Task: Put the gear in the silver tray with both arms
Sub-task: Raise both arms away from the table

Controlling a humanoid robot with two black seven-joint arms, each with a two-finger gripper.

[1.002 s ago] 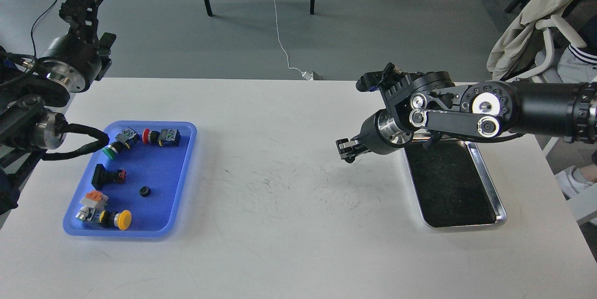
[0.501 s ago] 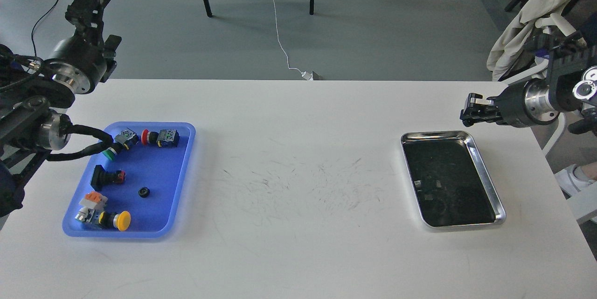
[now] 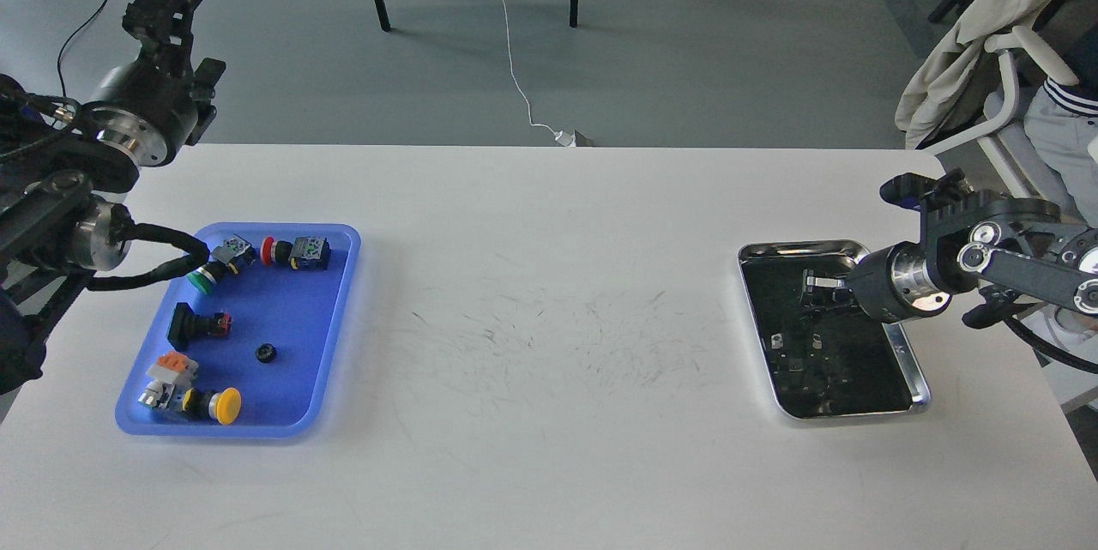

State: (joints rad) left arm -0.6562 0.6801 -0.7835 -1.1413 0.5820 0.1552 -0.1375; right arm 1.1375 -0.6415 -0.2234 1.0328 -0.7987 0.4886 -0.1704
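The gear (image 3: 264,353) is a small black toothed ring lying in the blue plastic tray (image 3: 350,275) at the table's left. The silver tray (image 3: 920,380) lies at the right, and its dark bottom mirrors my arm. My right gripper (image 3: 815,288) comes in from the right and hangs over the far half of the silver tray. It is dark against the tray, so its fingers cannot be told apart, and nothing shows in it. My left gripper (image 3: 165,3) is raised at the far left, beyond the table's back edge and well away from the gear. Its fingers are not clear.
The blue tray also holds several push-button switches: a yellow one (image 3: 225,405), a green one (image 3: 202,278), a red one (image 3: 268,250). The white table (image 3: 549,318) is scuffed in the middle. A chair draped with cloth (image 3: 969,35) stands at the back right.
My right arm swung from left of the silver tray out toward the table's right side, then came down over the tray. My left arm barely moved. The gear stayed in the blue tray.
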